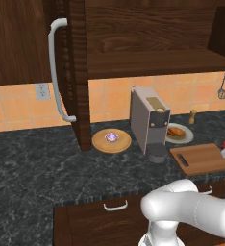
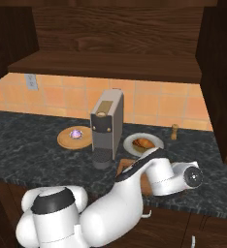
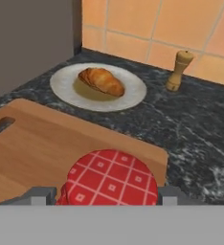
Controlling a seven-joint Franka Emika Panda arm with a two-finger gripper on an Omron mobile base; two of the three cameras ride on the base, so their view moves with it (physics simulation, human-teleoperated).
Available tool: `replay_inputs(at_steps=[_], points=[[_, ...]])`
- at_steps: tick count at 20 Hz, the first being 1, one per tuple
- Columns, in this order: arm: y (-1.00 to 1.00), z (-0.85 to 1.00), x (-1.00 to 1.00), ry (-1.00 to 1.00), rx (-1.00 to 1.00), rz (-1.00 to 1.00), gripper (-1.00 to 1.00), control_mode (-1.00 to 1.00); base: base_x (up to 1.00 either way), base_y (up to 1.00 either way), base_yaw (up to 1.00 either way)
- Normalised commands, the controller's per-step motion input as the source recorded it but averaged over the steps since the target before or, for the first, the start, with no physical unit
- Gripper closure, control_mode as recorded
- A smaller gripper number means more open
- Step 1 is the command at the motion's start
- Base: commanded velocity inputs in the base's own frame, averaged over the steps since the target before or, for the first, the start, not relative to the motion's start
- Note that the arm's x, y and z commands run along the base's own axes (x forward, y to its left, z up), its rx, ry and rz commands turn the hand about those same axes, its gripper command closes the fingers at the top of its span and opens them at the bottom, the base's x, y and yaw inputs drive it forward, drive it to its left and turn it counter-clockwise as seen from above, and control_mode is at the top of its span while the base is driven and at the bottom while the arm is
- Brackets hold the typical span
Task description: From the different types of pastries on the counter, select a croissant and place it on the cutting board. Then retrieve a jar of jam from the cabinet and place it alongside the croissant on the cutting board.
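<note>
Between the two dark finger tips of the gripper [image 3: 106, 197], jaws spread to either side of the jar of jam [image 3: 109, 178], red checked lid up, over the near edge of the cutting board [image 3: 47, 143]; cannot tell whether pressed onto the jar or merely beside it. Beyond the jaws, past the board, on the counter [image 3: 200, 129]: croissant [image 3: 101, 81] on a white plate [image 3: 66, 86], not on the board. Ahead and right, a tan pepper shaker [image 3: 179, 70] upright against the tiled wall; far left, a grey coffee machine [image 1: 148, 122].
</note>
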Motion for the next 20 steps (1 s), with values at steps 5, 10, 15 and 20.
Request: replay_inputs(at_steps=[5, 10, 15, 20], points=[[0.23, -0.33, -0.02, 0.04, 0.08, -0.03, 1.0, -1.0, 0.0, 0.0, 0.0], [0.28, -0.26, -0.01, 0.02, 0.07, -0.05, 1.0, -1.0, 0.0, 0.0, 0.0], [-0.05, -0.03, 0.28, 0.0, 0.12, 0.0, 1.0, -1.0, 0.0, 0.0, 0.0], [-0.06, -0.06, 0.33, 0.01, 0.02, 0.0, 1.0, -1.0, 0.0, 0.0, 0.0]])
